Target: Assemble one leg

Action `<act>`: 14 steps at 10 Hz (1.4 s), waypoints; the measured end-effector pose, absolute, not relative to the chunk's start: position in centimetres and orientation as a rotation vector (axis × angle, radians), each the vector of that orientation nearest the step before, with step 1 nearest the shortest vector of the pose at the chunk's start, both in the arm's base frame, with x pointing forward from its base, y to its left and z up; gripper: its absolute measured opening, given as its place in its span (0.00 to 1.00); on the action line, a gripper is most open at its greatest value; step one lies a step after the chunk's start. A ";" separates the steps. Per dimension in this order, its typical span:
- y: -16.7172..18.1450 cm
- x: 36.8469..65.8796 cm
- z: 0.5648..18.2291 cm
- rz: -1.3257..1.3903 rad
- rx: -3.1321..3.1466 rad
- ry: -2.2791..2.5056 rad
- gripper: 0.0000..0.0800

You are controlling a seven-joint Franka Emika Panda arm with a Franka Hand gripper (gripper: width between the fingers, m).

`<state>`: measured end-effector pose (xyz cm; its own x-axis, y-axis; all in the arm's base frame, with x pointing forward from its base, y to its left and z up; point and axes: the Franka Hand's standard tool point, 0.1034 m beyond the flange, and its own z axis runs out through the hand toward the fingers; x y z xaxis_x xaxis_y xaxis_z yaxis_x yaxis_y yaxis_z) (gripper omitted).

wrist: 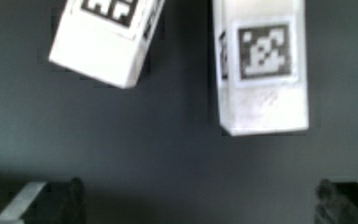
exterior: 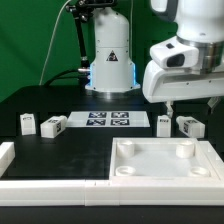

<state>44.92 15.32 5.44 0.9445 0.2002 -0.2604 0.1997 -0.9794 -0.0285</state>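
Observation:
Four small white legs with tags lie on the black table. Two are on the exterior view's left and two on its right. My gripper hovers just above the two right legs, open and empty. In the wrist view two legs show ahead of it, one straight and one tilted. The gripper has its fingertips wide apart with only bare table between them. The large white plate with round sockets lies in front.
The marker board lies at mid-table between the leg pairs. A white L-shaped rail runs along the front left corner. The robot base stands at the back before a green screen.

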 end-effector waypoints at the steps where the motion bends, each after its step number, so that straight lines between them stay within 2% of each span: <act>1: 15.7 44.9 5.2 0.546 -3.088 -0.331 0.81; 7: 16.2 43.0 3.3 1.255 -2.951 -0.343 0.81; 10: 16.0 41.7 3.0 1.642 -2.796 -0.351 0.81; 11: 16.3 42.0 2.4 1.659 -2.785 -0.355 0.81; 14: 17.4 41.5 2.2 1.670 -2.812 -0.350 0.81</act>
